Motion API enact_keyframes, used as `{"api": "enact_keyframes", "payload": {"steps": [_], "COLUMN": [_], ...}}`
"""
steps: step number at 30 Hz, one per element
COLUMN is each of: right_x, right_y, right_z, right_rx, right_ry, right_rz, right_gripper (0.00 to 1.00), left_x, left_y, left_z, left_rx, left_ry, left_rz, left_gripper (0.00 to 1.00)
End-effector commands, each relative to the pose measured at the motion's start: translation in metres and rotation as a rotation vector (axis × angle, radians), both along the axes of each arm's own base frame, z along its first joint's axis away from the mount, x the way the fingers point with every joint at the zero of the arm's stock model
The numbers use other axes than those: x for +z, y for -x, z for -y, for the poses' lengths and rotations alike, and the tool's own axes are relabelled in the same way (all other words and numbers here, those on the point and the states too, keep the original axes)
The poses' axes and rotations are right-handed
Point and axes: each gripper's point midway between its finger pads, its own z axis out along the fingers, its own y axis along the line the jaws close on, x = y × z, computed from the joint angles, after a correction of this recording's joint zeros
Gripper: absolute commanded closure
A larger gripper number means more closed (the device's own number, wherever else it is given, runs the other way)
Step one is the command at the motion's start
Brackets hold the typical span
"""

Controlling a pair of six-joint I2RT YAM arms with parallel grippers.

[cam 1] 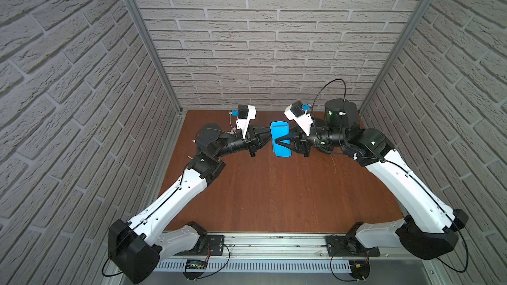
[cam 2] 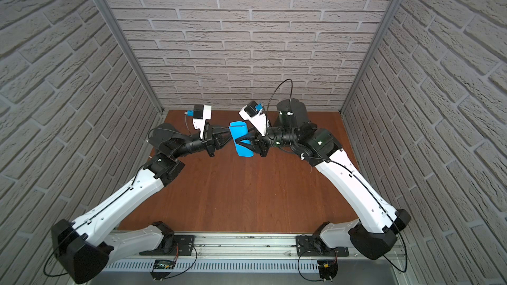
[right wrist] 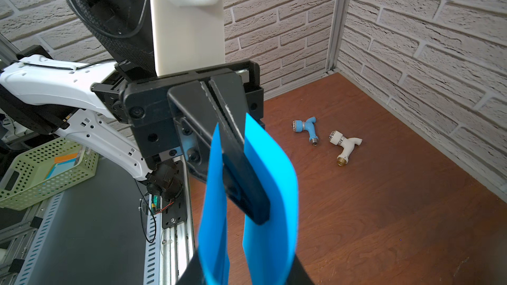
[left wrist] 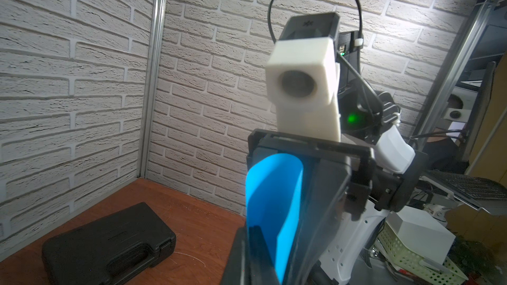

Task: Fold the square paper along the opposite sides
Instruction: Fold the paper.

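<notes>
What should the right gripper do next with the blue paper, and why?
Probably squeeze the right gripper shut. The square paper hangs above the table bent into a U, the shut left gripper holding it, and its two leaves stand apart between the right jaws; squeezing should bring them together for the crease.

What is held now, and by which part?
The square paper, bent in mid-air. The left gripper is shut on the side nearest it; fingers of the right gripper straddle it, grip unclear.
</notes>
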Motion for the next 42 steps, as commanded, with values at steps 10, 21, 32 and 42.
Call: {"api": "enact_keyframes", "payload": {"steps": [10,21,32,42], "right_x": [0.022,0.017,0.053,0.048], "right_y": [0.010,0.008,0.007,0.010], "right_z": [0.000,0.002,0.005,-0.012], "right_rx": [0.021,0.009,0.001,0.085], "right_ry": [-0.048,-0.029,-0.047,-0.067], "right_rz": [0.076,0.081,0.143,0.060], "right_gripper": [0.74,0.75,0.75,0.76], "left_x": [0.013,0.037,0.010,0.004], "left_y": [-0.011,-0.020,0.030,0.028], "left_z": [-0.014,-0.048,-0.055,-0.017], "left_rx": [0.104,0.247,0.099,-0.065], "left_ry": [0.021,0.066,0.034,0.033], "left_rz": [0.044,0.092,0.178,0.166], "left_gripper": [0.58,0.27,0.02,0.02]}}
